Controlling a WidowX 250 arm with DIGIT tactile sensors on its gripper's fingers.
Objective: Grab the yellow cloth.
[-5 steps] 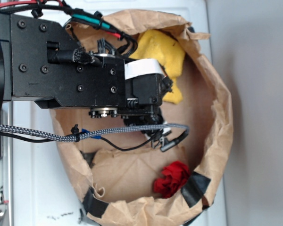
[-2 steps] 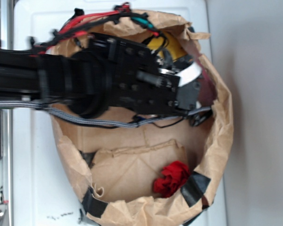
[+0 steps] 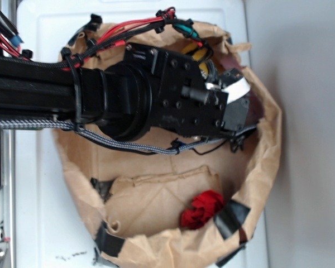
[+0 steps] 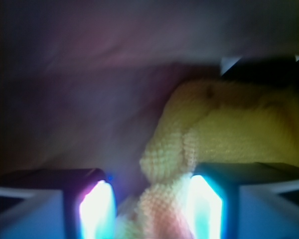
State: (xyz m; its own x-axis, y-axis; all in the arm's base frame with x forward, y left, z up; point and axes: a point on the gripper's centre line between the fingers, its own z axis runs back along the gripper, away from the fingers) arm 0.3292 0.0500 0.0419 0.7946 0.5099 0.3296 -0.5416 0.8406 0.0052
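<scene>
At the lower centre of the wrist view, a soft, light fold of the yellow cloth (image 4: 162, 209) was seen between the parted fingers of the hand (image 4: 150, 209), and was judged the place to be pinched.

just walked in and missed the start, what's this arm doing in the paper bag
A WidowX arm has reached into a brown paper bag to get the yellow cloth. In the exterior view the arm covers almost all of the cloth. In the wrist view a fold of the cloth sits between the two fingers, which are spread to either side of it and do not look closed on it yet. A small red cloth lies untouched at the other end of the bag.
</scene>
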